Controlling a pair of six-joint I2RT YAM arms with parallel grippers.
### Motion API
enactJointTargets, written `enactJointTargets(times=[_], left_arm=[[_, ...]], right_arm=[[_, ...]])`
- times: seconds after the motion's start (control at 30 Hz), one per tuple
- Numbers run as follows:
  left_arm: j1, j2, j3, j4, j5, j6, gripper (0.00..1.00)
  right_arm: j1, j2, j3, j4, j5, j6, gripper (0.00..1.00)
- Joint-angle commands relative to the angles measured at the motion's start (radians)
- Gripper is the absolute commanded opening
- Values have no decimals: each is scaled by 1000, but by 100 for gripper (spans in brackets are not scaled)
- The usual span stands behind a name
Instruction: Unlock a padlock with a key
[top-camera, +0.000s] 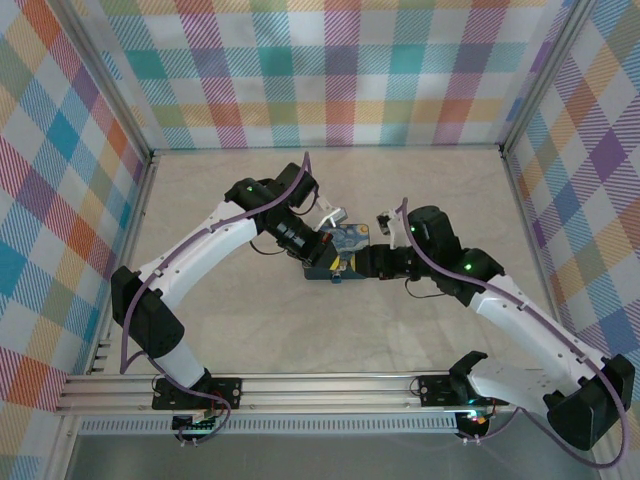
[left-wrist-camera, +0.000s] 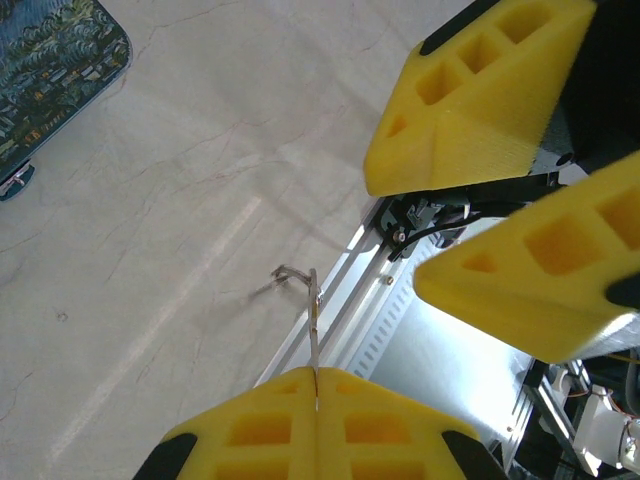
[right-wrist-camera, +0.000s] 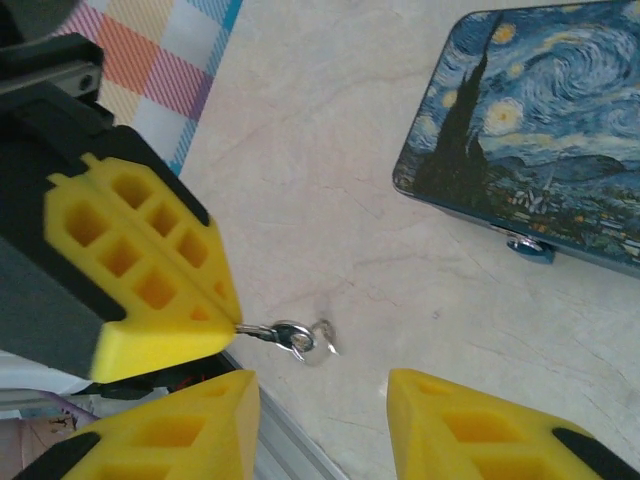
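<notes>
Crowded centre, open table around it.
Both arms meet mid-table beside the flat rectangular case printed with a blue-and-yellow starry night painting (right-wrist-camera: 540, 150), blocking a straight path across. The pale marbled tabletop (top-camera: 250, 330) lies bare behind and in front of them, up to the plaid cloth walls (top-camera: 330, 70). The gap between the parted fingers of the right gripper (right-wrist-camera: 320, 380) is free; the left gripper (left-wrist-camera: 316, 372), clamped on the small metal key (right-wrist-camera: 290, 335), crowds just beside it.

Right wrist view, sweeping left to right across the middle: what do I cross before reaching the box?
left tool, shut on the key → key sticking out past its tips → painted tin
</notes>
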Motion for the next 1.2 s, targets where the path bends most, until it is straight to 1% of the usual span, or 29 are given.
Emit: enactJointTargets(times=[0.0, 0.1, 0.2, 0.4, 0.63, 0.7, 0.77, 0.9, 1.03, 1.17], left_arm=[[-12, -14, 17, -1, 23, 6, 0], [-12, -14, 19, -1, 40, 8, 0], [-12, -17, 17, 5, 52, 9, 0], [-11, -42, 8, 35, 86, 5, 0], [-9, -63, -1, 51, 115, 3, 0], [-9, -63, -1, 51, 115, 3, 0], [-9, -63, -2, 50, 121, 4, 0], [-8, -63, -6, 53, 133, 6, 0], [-8, -67, -6, 56, 142, 6, 0], [-9, -74, -7, 65, 144, 5, 0]], right_arm=[[-1, -14, -9, 61, -46, -11, 42], [-1, -11, -21, 108, -102, -4, 45], [-1, -5, -34, 141, -135, 5, 44], [-1, -1, -70, 181, -141, 14, 46], [-13, -31, -106, 230, -159, 35, 48], [-15, -45, -113, 246, -171, 42, 44], [-17, -60, -117, 257, -176, 43, 38], [-19, -83, -121, 257, -172, 40, 31], [-23, -85, -121, 267, -195, 36, 13], [-23, -87, -120, 277, -219, 31, 1]])
